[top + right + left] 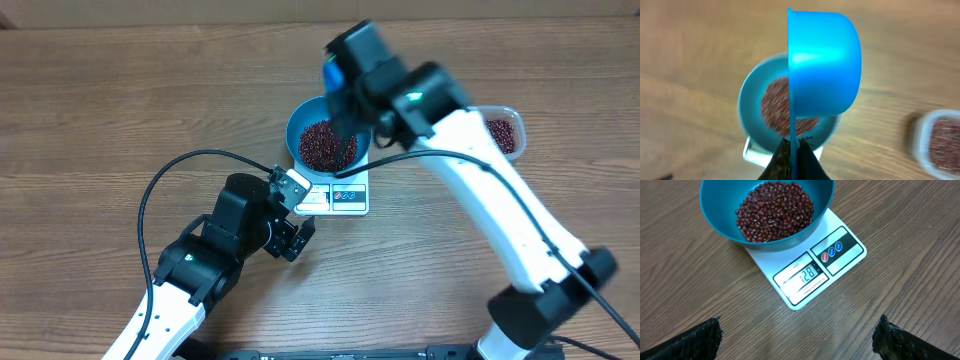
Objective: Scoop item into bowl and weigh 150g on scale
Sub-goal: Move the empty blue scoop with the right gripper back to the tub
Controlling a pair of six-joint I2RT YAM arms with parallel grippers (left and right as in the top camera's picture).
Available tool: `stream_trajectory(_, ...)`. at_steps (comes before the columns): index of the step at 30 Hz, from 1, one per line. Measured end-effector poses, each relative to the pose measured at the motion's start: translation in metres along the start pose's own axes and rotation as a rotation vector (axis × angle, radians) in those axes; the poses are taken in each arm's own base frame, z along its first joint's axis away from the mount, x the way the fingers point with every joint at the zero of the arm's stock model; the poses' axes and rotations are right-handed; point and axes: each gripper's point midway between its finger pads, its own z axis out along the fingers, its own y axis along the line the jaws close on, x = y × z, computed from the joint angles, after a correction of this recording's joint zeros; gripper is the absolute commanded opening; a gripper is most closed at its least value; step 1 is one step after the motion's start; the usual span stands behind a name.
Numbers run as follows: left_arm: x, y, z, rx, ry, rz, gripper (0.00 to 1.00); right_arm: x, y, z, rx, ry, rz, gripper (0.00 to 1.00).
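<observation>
The light blue bowl point(300, 125) point(720, 222) point(747, 112) stands on the white scale point(345, 198) point(840, 247) and holds a heap of dark red-brown beans point(325, 146) point(774, 210) point(775, 105). The scale's display point(805, 276) reads 128. My right gripper point(793, 145) is shut on the thin handle of a blue scoop point(822, 62) point(331, 73), which is turned on its side above the bowl. My left gripper point(797, 337) hangs open over bare wood in front of the scale, nothing between its fingers point(695, 340).
A clear plastic tub point(503, 131) point(937, 137) with more beans sits right of the scale. The right arm point(500, 200) reaches across from the lower right. A black cable point(165, 180) loops over the left arm.
</observation>
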Motion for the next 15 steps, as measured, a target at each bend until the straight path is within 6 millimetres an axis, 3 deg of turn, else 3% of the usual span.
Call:
stream_trajectory(6,0.000,0.000,0.000,0.000,0.000,0.000,0.99,-0.017,-0.081,-0.020,0.191,-0.071,0.168,0.04)
stream_trajectory(12,0.000,0.000,0.000,0.000,0.002,0.000,1.00,-0.007,-0.167,-0.026,0.373,-0.040,0.329,0.04)
stream_trajectory(15,0.000,0.000,0.000,0.000,0.002,0.000,1.00,0.001,-0.199,-0.030,0.431,-0.018,0.391,0.04)
